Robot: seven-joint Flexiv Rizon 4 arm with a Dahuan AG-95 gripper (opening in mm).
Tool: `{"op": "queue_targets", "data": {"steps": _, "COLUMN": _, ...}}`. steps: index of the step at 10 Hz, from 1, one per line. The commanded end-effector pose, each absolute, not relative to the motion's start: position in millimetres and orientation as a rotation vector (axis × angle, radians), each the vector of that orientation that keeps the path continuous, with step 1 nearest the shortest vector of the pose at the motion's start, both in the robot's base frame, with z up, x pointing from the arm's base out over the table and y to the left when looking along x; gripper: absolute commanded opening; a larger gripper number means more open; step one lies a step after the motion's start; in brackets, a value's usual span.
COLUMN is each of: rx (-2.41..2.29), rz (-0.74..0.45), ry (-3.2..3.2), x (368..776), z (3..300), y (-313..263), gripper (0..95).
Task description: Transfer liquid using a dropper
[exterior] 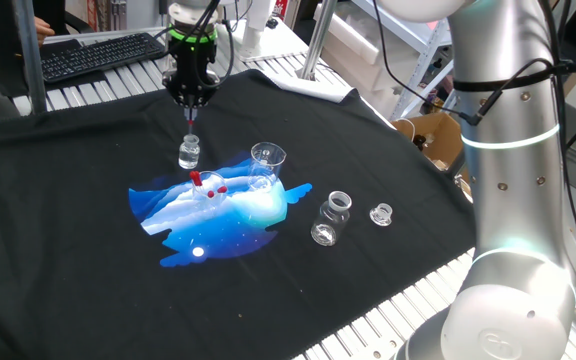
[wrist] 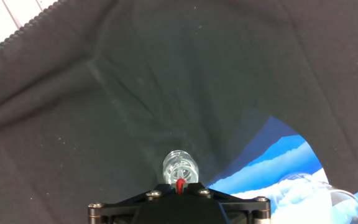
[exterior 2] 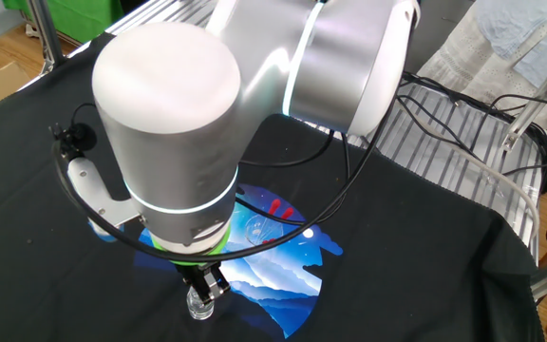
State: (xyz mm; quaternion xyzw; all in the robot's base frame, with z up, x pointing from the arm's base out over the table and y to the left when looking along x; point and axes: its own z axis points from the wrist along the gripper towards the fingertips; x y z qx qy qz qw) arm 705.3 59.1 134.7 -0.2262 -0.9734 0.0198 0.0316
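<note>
dropper (exterior: 190,128) gripped by its red bulb in closed jaws, hanging upright with tip just above or in the mouth of small clear bottle (exterior: 189,153). cannot tell if liquid is drawn or released. beaker (exterior: 266,162) stands near that bottle, on the blue print. judged mid-transfer, not finished.

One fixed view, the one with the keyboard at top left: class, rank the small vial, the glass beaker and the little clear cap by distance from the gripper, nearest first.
1. Small vial: directly beneath the gripper, which holds the dropper over it.
2. Glass beaker: to the right, on the blue print's edge.
3. Little clear cap: farthest right, on the black cloth.
</note>
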Motion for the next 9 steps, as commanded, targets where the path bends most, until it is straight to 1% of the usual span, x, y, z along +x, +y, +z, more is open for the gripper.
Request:
{"op": "queue_targets", "data": {"steps": 1, "rx": -0.693, "rz": 0.064, "ry": -2.988, "x": 706.3, "z": 133.6, "y": 59.4, "gripper": 0.0}}
{"op": "queue_targets", "data": {"steps": 9, "rx": -0.697, "rz": 0.069, "ry": -2.940, "x": 715.6, "z": 132.8, "y": 59.2, "gripper": 0.0}}
